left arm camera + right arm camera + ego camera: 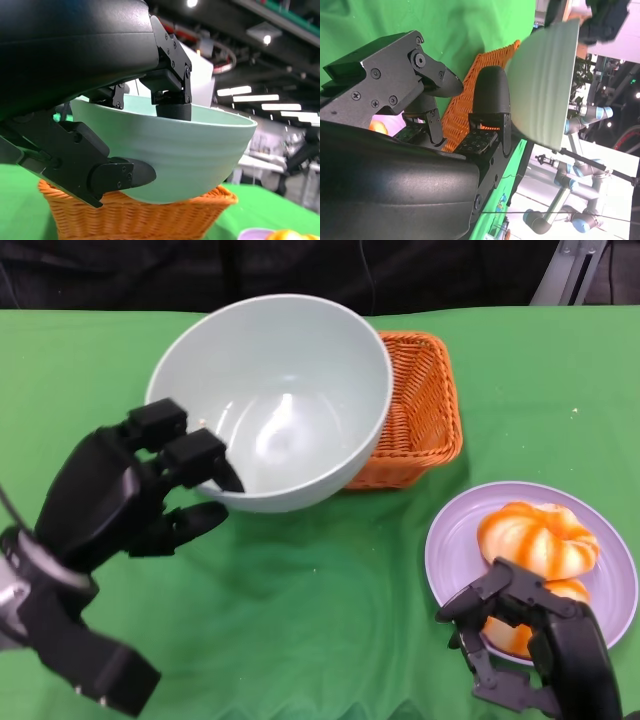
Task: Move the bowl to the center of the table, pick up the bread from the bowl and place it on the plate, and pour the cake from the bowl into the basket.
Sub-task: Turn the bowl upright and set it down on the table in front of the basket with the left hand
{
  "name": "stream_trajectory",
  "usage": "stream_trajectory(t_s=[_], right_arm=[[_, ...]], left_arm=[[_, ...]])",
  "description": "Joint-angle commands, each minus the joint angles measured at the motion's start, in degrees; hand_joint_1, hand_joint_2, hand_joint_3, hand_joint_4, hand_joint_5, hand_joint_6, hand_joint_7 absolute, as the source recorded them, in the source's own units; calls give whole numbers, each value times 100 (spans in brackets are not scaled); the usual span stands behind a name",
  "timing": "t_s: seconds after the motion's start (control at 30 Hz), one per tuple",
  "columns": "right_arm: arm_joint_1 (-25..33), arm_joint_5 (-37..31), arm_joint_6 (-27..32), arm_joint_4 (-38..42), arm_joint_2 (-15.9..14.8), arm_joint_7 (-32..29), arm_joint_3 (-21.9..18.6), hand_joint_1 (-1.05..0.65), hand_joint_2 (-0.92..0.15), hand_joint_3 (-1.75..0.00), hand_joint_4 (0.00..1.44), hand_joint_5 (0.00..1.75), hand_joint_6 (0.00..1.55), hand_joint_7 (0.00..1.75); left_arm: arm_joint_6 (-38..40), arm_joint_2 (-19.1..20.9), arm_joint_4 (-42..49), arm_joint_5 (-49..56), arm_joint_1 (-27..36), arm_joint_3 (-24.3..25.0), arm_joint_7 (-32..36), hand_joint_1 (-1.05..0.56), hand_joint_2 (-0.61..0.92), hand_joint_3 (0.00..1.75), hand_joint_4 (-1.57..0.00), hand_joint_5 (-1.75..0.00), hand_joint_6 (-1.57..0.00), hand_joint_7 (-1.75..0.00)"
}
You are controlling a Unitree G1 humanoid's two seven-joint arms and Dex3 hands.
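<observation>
My left hand (130,485) grips the near-left rim of the pale green bowl (275,400), which hangs tilted above the table with its far side over the orange wicker basket (415,410). The bowl's inside looks empty. In the left wrist view the bowl (185,152) hovers just over the basket (135,217), with fingers over its rim and under its wall. Orange-and-white bread (538,538) lies on the lilac plate (455,540) at the right. My right hand (545,645) rests at the plate's near edge, fingers apart, holding nothing. The basket's contents are hidden.
Green cloth (320,620) covers the table. In the right wrist view the basket (470,95) and the bowl's outer wall (545,85) lie beyond my right hand's fingers (492,95). Other robot arms stand in the room behind.
</observation>
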Motion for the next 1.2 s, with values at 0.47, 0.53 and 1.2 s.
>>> stream_trajectory(t_s=[0.47, 0.53, 1.2], right_arm=[[-213, 348, 69, -64, -102, 78, -247, -1, -58, -104, 75, 150, 71, 128], [-254, 303, -20, 8, -105, 43, -277, -1, -57, -105, 75, 151, 70, 129], [-300, 284, -57, 23, -130, 24, -342, -3, -58, -100, 74, 152, 69, 128]], left_arm=[[814, 500, -319, 402, 825, -1252, 2784, -7, 82, 74, -66, -156, -57, -151], [861, 518, -362, 426, 899, -1340, 2957, -6, 73, 86, -67, -152, -59, -149], [686, 849, -517, 522, 1330, -2076, 3121, -2, 74, 77, -56, -171, -51, -164]])
